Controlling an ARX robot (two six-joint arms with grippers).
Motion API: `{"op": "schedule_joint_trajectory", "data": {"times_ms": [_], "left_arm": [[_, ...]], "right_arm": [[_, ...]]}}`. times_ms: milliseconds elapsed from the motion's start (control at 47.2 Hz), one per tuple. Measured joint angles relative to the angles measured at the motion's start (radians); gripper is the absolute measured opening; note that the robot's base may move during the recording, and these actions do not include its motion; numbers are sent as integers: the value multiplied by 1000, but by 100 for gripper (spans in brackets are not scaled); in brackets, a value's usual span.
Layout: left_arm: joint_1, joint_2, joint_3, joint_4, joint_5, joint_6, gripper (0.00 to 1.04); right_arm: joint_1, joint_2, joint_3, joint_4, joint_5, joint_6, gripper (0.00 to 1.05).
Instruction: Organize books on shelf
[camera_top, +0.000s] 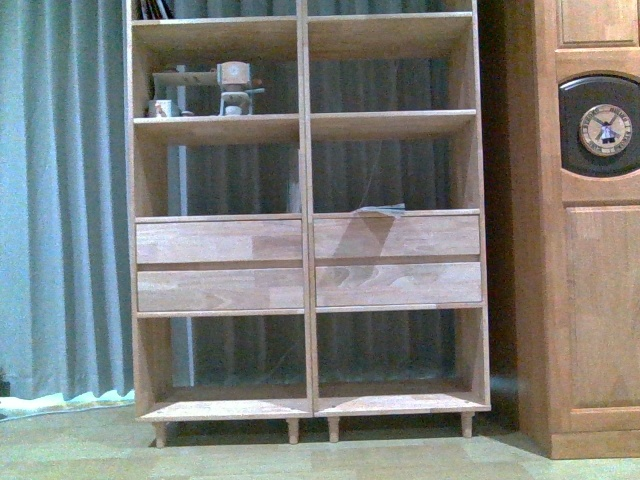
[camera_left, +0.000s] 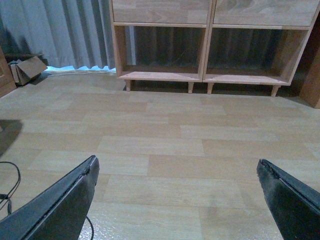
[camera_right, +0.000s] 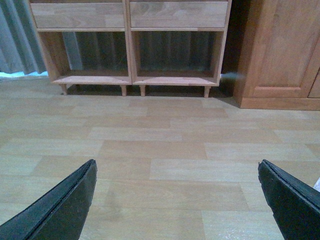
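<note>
Both arms hang low over the bare floor (camera_left: 165, 125), well back from the shelf (camera_top: 307, 330). The left gripper (camera_left: 176, 164) and the right gripper (camera_right: 176, 165) each have their jaws spread wide with nothing between them, so no book is in hand yet and the step is to reach in and take one. The likeliest target is a thin, pale, green-tinged sheet-like thing (camera_top: 378, 210) lying flat in the right-hand middle compartment. It sits just above the upper right drawer front (camera_top: 397, 237), with its front edge poking slightly past the plank. It may be the thin book, but at this size I cannot be sure. A few dark spines (camera_top: 155, 8) stand in the top left compartment, cut off by the frame, and a small wooden figure (camera_top: 235, 88) occupies the compartment below them. To do this well, the right arm, being nearer that column, should rise to the compartment's height and approach square to the opening. It should then close on the overhanging edge rather than scrape along the plank, since something this thin will probably bend and slide if pushed. The darker cabinet with the round windmill dial (camera_top: 605, 128) stands close on the right, so the elbow needs to keep inside it.
</note>
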Motion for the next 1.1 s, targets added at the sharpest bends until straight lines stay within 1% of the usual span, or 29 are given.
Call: {"op": "schedule_joint_trajectory", "data": {"times_ms": [1103], "left_arm": [[0,0,0,0,0,0,97]], "right_arm": [[0,0,0,0,0,0,98]]}}
